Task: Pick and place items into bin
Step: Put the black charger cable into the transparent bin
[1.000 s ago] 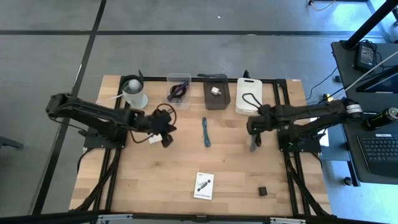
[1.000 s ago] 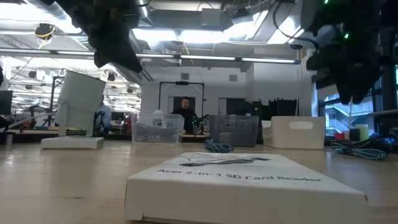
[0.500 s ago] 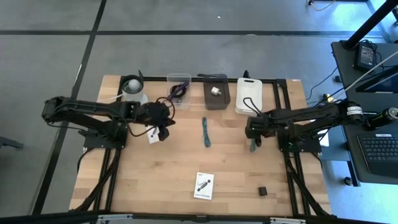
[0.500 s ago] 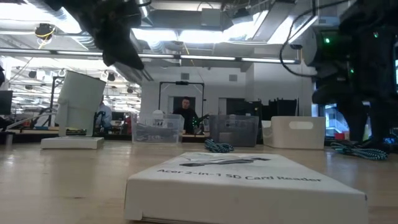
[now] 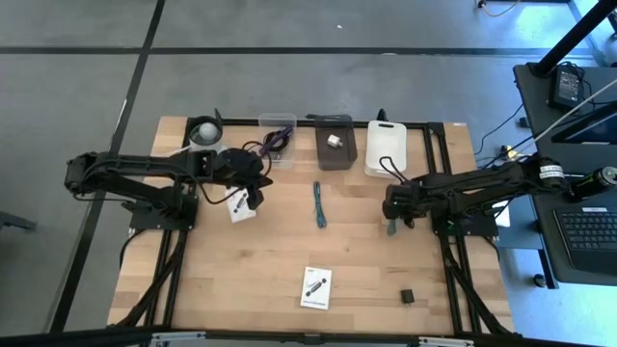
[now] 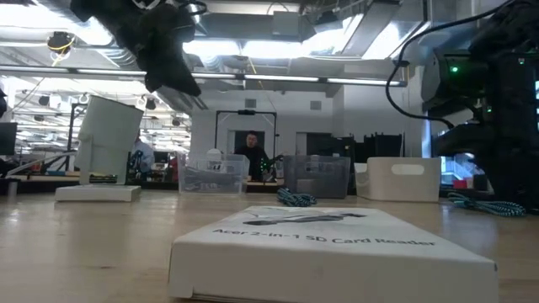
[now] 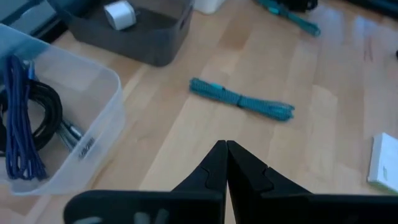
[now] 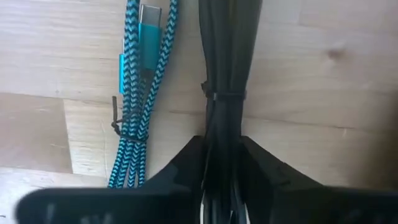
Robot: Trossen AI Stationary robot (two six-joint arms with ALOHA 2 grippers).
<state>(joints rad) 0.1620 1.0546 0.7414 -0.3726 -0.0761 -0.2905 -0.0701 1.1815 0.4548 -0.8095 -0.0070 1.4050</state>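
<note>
The right tool (image 8: 222, 163) was low over the worktop (image 5: 270, 270) at the centre right of the high view, its two fingers closed on a black bundled cable (image 8: 225, 68) that lay on the wood. A teal braided cable (image 8: 139, 93) lay just beside the black one, with a narrow strip of bare wood between them. The left tool (image 7: 225, 163) stood at the upper left of the high view, near the clear bin (image 5: 278, 138), with its fingers pressed together and nothing between them. The clear bin (image 7: 93, 112) held a purple cord (image 7: 18, 118) and a black cable (image 7: 53, 118). To its right in the high view stood a dark grey bin (image 5: 336, 143) containing a small white object (image 5: 333, 141), then a white bin (image 5: 387, 146). A second teal cable (image 5: 318, 203) lay at the centre of the worktop, well apart from both tools. A white card box (image 5: 316, 286) with black print lay at the lower centre, and a small black cube (image 5: 408, 296) lay at the lower right.
</note>
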